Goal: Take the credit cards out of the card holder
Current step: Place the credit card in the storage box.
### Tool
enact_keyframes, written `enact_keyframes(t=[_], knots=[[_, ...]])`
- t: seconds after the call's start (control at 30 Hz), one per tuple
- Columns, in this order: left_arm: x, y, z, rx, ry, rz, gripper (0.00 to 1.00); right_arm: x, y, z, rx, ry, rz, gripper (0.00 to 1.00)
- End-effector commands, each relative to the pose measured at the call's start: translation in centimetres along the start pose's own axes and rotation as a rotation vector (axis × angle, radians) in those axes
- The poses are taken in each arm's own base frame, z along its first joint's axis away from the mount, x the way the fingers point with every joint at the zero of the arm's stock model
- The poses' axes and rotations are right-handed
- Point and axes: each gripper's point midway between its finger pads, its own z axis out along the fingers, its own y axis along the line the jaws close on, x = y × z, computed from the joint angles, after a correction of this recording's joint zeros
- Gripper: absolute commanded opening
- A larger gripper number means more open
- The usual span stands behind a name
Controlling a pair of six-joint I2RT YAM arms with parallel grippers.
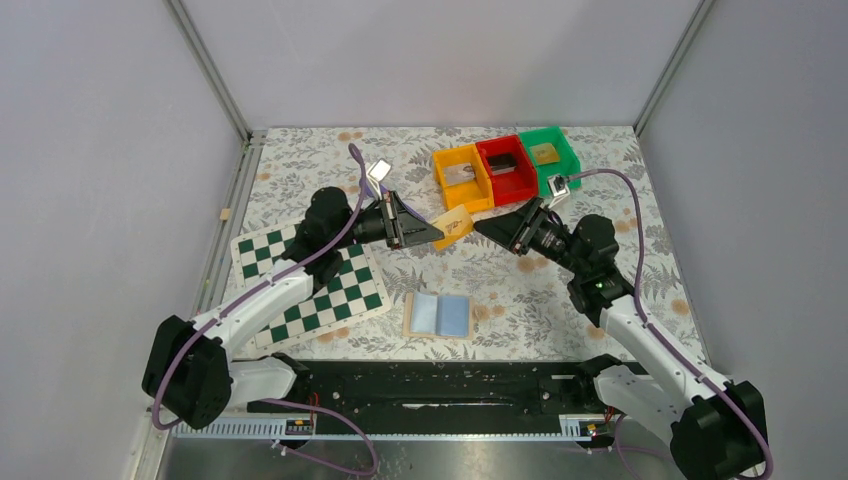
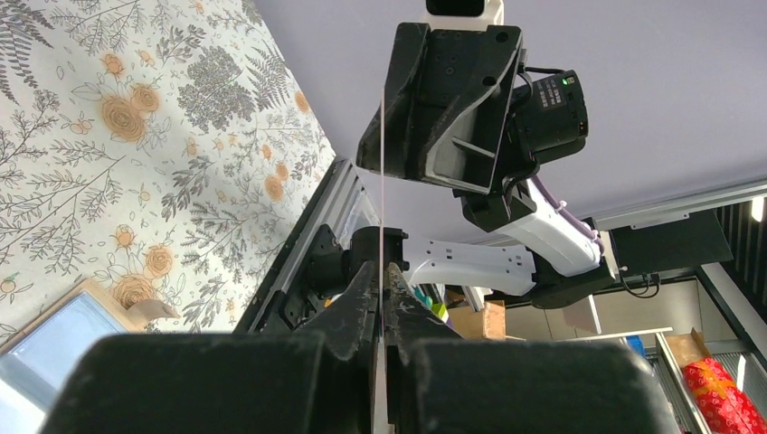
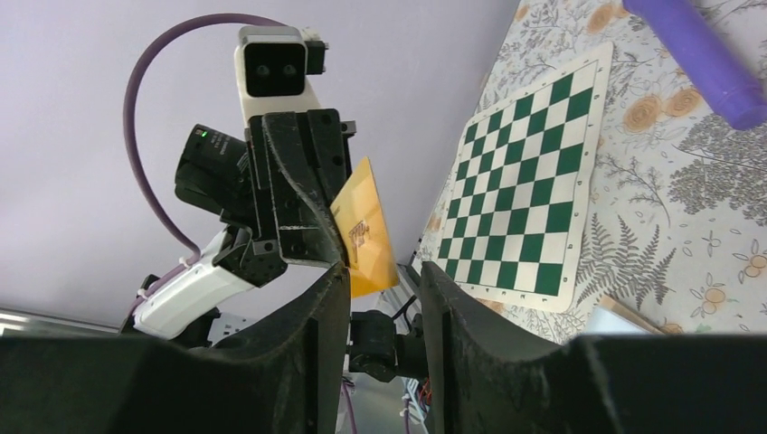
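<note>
The card holder (image 1: 438, 315) lies open on the table near the front, showing two light blue panels; its corner also shows in the left wrist view (image 2: 54, 344). My left gripper (image 1: 437, 233) is shut on an orange card (image 1: 455, 224) and holds it in the air above the table's middle. In the left wrist view the card (image 2: 383, 181) is edge-on between the closed fingers (image 2: 383, 267). My right gripper (image 1: 482, 226) is open and faces the card from the right, just short of it. In the right wrist view the card (image 3: 366, 231) sits just beyond the open jaws (image 3: 384, 271).
A green-and-white checkered board (image 1: 350, 290) lies under the left arm, also seen in the right wrist view (image 3: 534, 199). Orange (image 1: 478, 203), red (image 1: 520, 190) and green (image 1: 570, 160) bins stand in a row at the back right, with small items inside.
</note>
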Motion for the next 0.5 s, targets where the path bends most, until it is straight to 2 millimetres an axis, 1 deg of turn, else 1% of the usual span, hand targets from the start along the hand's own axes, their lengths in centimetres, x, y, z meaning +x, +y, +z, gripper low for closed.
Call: enact_keyframes(t=[0.0,0.13,0.27,0.37,0.43,0.47], knots=[[-0.85,-0.36,0.25,0.026,-0.034,0.042,0.0,-0.52,1.52,0.44,-0.06,-0.032,-0.025,0.4],[-0.85,-0.14,0.35,0.024,-0.033,0.039,0.0,-0.35,1.47,0.61,-0.061,-0.03,-0.027,0.33],[-0.89,-0.13,0.38,0.024,-0.035,0.039,0.0,-0.14,1.31,0.76,-0.055,-0.02,-0.023,0.28],[-0.91,-0.15,0.36,0.024,-0.037,0.039,0.0,-0.09,1.19,0.81,-0.05,-0.017,-0.023,0.21],[-0.92,-0.06,0.38,0.021,-0.038,0.037,0.0,0.03,1.02,0.84,-0.044,-0.013,-0.021,0.14],[-0.88,0.02,0.39,0.02,-0.037,0.036,0.0,0.05,0.92,0.86,-0.041,-0.013,-0.021,0.06]])
